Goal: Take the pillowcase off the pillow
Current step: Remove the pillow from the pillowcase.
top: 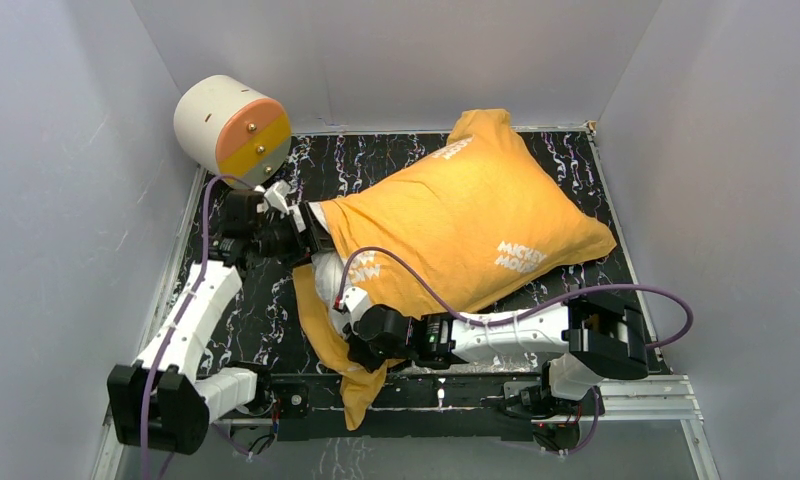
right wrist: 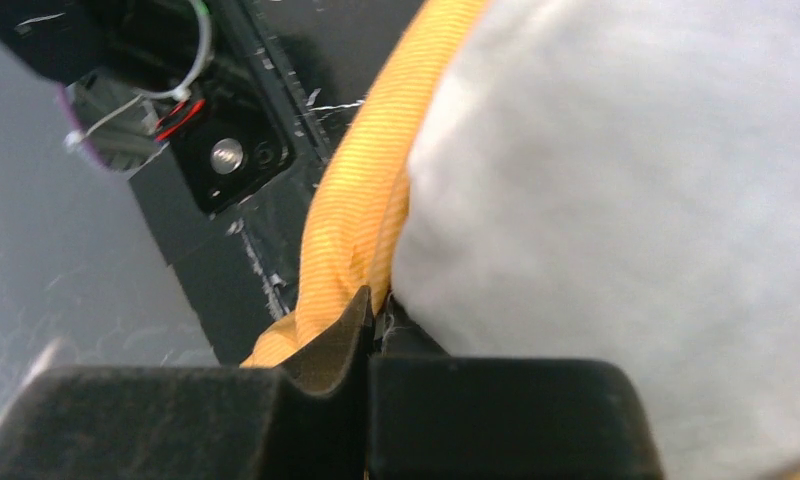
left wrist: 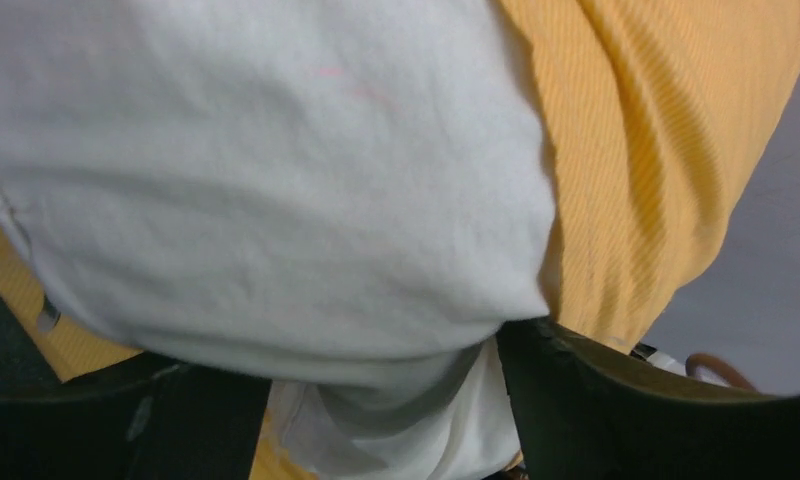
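pillowcase spot: the pillowcase point(top: 456, 215) is spread over the middle and right of the black marbled table point(top: 376, 165), orange-yellow face up, and most of it is filled out by the pillow inside.

long axis: it's laid roughly left to right across the table but a bit skewed, so one closed corner is aimed at the back wall and another at the right wall.

mouth: the open end is turned toward the left, near side. A loose flap of it is trailed down to the near edge, between the two arm bases.

pillow: the white pillow point(top: 328, 272) is exposed only at that mouth, as a bulge between the two grippers.

lettering: white lettering point(top: 521, 257) is printed near the right corner, on a slant.

left gripper: the left gripper point(top: 311, 232) is moving at the far edge of the mouth. In its wrist view the fingers point(left wrist: 616, 400) are spread apart, white pillow fabric is bulged in between them, and nothing is pinched.

right gripper: the right gripper point(top: 352, 350) is set on the near flap. Its jaws are pressed together with a fold of orange fabric caught between them, and the pillow is pushed up right beside.

cable: a purple cable point(top: 446, 300) is draped over the near part of the pillowcase.

cylinder: a cream cylinder point(top: 232, 125) with an orange-yellow end is sat in the far left corner, apart from the pillowcase.
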`<state>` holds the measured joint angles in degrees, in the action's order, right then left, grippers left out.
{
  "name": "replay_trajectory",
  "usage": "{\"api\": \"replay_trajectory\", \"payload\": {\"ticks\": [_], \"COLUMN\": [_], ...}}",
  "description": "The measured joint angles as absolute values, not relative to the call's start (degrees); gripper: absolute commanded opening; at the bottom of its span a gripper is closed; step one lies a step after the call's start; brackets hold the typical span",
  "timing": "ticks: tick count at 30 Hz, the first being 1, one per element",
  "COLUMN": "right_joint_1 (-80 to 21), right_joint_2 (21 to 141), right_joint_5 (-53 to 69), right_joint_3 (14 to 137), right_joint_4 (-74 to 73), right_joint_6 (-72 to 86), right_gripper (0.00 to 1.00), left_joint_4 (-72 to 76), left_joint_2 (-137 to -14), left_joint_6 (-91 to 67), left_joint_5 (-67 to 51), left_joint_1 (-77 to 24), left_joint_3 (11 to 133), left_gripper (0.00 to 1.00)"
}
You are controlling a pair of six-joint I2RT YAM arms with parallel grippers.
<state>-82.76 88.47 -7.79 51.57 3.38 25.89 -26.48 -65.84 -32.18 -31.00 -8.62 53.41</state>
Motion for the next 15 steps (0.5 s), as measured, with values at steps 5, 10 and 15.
{"api": "replay_trajectory", "payload": {"ticks": [5,10,15], "right_joint_1": [-84.5,-84.9,-84.9], "right_joint_2": [89.7,89.5,88.3], "right_joint_5": [-15.7,-18.5,-18.2], "right_joint_3": [48.3,44.1,41.2], "right_joint_4": [7.5,15.3,20.8], "right_joint_6": [32.1,33.6,32.8], "right_gripper": [0.03,0.03,0.04], "left_joint_4": [-24.2,-22.8,-18.1], "left_joint_2": [-53.1,-41.5,-35.7], "left_joint_6": [-33.3,-36.1,-41.2], "left_joint_5": [-28.2,-30.7,-37.3], "left_joint_1": [-7.9,-7.9,-9.2], "left_joint_3": [43.3,34.0,26.1], "left_gripper": [0.87,0.85,0.85]}}
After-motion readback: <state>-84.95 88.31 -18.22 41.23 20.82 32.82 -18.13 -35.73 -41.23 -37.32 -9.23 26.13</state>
